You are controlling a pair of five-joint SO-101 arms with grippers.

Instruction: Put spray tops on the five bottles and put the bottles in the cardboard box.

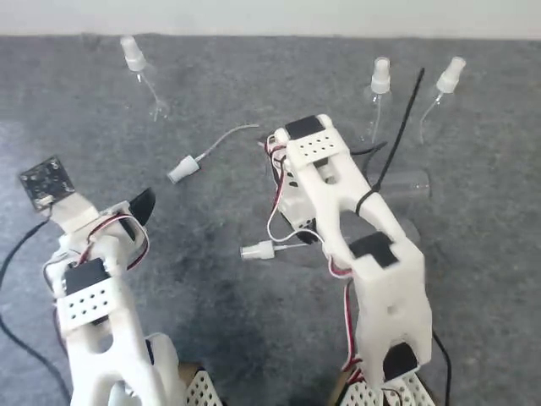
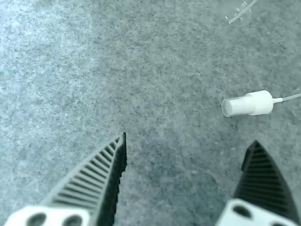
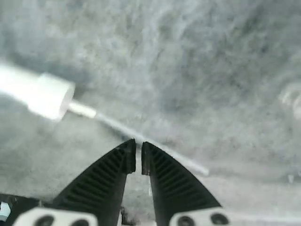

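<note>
On the grey table [image 1: 211, 313], spray top [image 3: 49, 96] lies flat; right gripper [image 3: 138, 143] nearly shut, not yet holding its thin dip tube [image 3: 178, 160]. Left gripper [image 2: 190, 140] wide open, empty. Light, tube bendy, so grip the stiff collar.

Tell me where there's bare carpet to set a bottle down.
Bare carpet: the far-left corner beside the upright spray top, and the right side, nearer than the lying bottle, past the right arm. Crowded: the middle, with one loose spray top beyond the left hand and another beside the right arm.
</note>
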